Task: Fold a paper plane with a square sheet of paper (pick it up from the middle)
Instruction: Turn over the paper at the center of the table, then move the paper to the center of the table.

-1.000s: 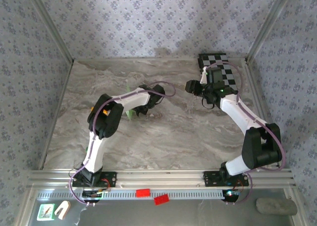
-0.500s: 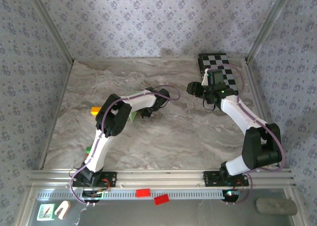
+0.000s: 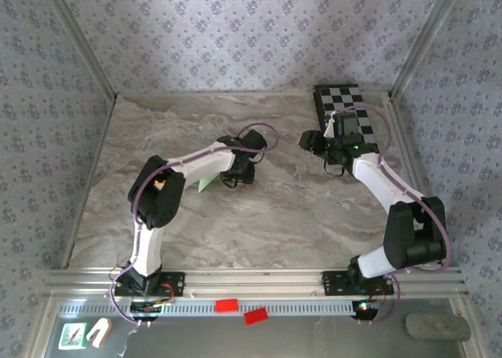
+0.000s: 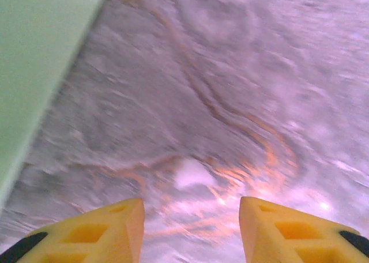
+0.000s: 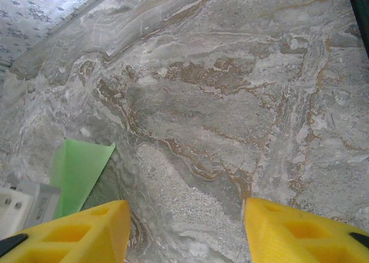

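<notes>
- The left gripper (image 4: 189, 220) is being held low over the marble table (image 4: 248, 90). Its two yellow fingers (image 4: 109, 231) are being kept apart, with bare tabletop lying between them, and nothing is being gripped.
- The light-green sheet of paper (image 4: 34, 61) is being shown in the left wrist view at the upper left, outside the gap between the fingers. Its straight edge is running diagonally down past the left-hand finger, and the fingertip is not being touched by it.
- In the top view the sheet of paper is being partly covered by the left arm (image 3: 196, 163). A small green piece is being left visible just beside the forearm, near the middle of the table.
- The right gripper (image 5: 187, 217) is being held over bare marble, well apart from the paper, with its yellow fingers being kept spread and nothing being held between them.
- In the right wrist view the paper is being shown as a creased green shape beyond and to the left of the left-hand finger, clear of the gap. Its lower corner is being hidden behind a white part at the frame's edge.
- The checkered board (image 3: 345, 107) is being shown at the far right corner of the table, just behind the right arm's wrist.
</notes>
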